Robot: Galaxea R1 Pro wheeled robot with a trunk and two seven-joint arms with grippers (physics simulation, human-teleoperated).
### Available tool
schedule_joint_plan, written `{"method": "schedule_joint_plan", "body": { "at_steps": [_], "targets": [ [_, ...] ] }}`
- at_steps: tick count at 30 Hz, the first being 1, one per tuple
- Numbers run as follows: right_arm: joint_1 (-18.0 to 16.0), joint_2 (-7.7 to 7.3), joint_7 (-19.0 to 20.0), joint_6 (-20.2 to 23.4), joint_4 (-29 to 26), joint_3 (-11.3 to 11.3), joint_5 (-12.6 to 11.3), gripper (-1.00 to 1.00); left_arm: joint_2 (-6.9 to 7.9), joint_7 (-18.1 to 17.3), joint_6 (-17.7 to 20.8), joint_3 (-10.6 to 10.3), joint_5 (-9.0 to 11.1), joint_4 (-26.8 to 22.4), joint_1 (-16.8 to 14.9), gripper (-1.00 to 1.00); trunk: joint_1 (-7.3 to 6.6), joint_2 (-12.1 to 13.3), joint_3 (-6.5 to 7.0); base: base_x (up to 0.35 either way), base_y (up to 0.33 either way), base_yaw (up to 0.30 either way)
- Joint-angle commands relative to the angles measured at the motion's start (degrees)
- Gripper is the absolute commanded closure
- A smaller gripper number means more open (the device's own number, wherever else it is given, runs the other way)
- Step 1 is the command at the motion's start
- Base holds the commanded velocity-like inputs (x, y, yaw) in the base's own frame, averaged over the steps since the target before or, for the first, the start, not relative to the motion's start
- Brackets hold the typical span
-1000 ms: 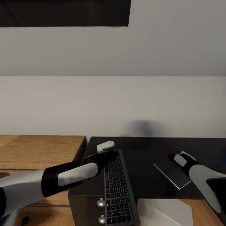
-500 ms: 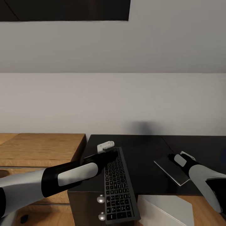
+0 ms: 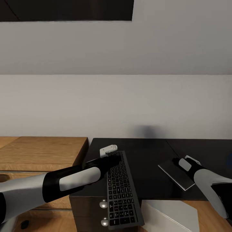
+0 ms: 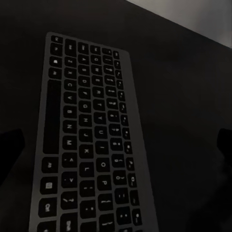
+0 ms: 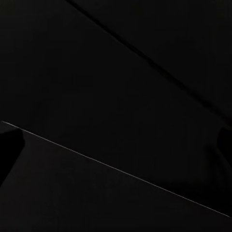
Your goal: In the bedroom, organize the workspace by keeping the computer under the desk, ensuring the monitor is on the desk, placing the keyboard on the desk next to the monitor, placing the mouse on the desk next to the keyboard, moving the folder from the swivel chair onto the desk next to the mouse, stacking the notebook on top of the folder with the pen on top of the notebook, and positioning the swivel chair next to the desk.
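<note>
Bare black desk between keyboard and grey slab, small white part of my left gripper just behind keyboard

Pale grey wall is filling most of the head view, its upper part angling in a slightly darker tone. A dark rectangular panel, possibly a window or a screen edge, is sitting at the top. Below left, a light wooden cabinet is butting against a black surface. Wood-toned floor is showing at lower right.
</note>
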Motion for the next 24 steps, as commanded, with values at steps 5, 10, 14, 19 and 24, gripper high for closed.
{"method": "schedule_joint_plan", "body": {
  "at_steps": [5,10,14,19,24],
  "targets": [
    [0.0,0.57,-0.4,0.5,-0.2,0.5,-0.1,-1.00,-0.01,0.3,-0.4,-0.1,0.3,-0.1,-0.1,-1.00,0.00,0.0,-0.07,0.000,0.000,0.000],
    [0.0,1.87,-0.4,0.6,-0.1,0.4,2.0,-1.00,-0.04,1.6,-0.4,-0.1,0.3,-0.1,-0.1,-1.00,0.00,0.0,-0.07,0.000,0.000,0.000],
    [0.0,2.70,-0.5,0.7,-0.1,0.4,4.1,-1.00,-0.05,2.4,-0.4,-0.1,0.3,-0.1,-0.1,-1.00,0.00,0.0,-0.07,0.000,0.000,0.000],
    [0.0,3.06,-0.5,0.7,0.0,0.4,4.8,-1.00,0.02,2.7,-0.5,-0.2,0.3,-0.1,-0.1,-1.00,0.00,0.0,-0.07,0.000,0.000,0.000],
    [0.0,3.01,-0.6,0.8,-0.1,0.3,4.9,-1.00,-0.05,2.7,-0.4,-0.2,0.3,-0.1,-0.1,-1.00,0.00,0.0,-0.07,0.000,0.000,0.000]
  ]
}}
